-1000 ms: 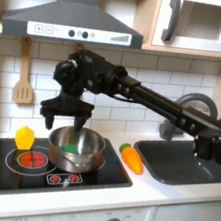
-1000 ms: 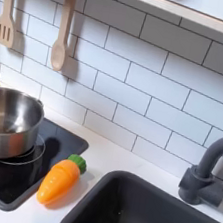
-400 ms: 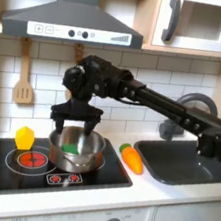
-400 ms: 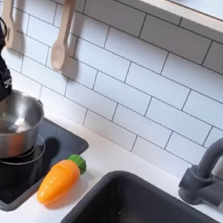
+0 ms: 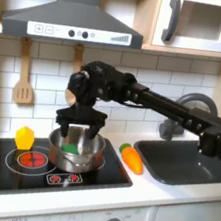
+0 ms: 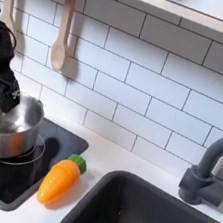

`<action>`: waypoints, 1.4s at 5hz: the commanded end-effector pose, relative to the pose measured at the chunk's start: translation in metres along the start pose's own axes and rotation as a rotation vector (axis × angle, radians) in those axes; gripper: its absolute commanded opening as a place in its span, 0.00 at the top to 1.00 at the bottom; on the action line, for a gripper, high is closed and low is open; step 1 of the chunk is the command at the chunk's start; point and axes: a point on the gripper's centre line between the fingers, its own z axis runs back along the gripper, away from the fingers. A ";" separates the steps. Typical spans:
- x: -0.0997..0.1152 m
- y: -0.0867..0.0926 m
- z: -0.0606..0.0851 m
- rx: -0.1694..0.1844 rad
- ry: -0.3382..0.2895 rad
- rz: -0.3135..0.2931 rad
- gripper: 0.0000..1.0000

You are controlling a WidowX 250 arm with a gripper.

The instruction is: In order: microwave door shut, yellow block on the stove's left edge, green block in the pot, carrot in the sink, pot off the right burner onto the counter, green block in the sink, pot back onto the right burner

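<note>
We see a toy kitchen with white subway-tile walls, a grey range hood [image 5: 72,15] and a white microwave [image 5: 205,23] with its door shut, set above a pale tabletop [image 5: 150,195]. The black robot arm's gripper [image 5: 78,130] hangs over the shiny steel pot [image 5: 75,149] on the black stove top [image 5: 57,170], its fingers [image 5: 96,124] spread apart above the rim, pinching nothing. The green block [image 5: 69,148] lies inside the pot. The yellow block [image 5: 24,136] sits at the stove's edge on the first exterior view's left. The orange carrot with a green top [image 6: 59,180] lies on the tabletop between stove and dark grey sink [image 6: 148,216]. Wooden utensils [image 6: 63,23] hang on the tiles.
</note>
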 end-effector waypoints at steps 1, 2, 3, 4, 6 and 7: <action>-0.008 0.004 -0.007 0.025 0.043 -0.006 0.00; -0.008 0.005 -0.005 0.036 0.056 0.001 0.00; -0.011 0.004 -0.006 0.036 0.066 0.013 0.00; -0.010 0.005 -0.005 0.040 0.071 0.013 0.00; -0.016 0.014 -0.011 0.051 0.104 0.019 0.00; -0.018 0.020 -0.010 0.061 0.110 0.030 0.00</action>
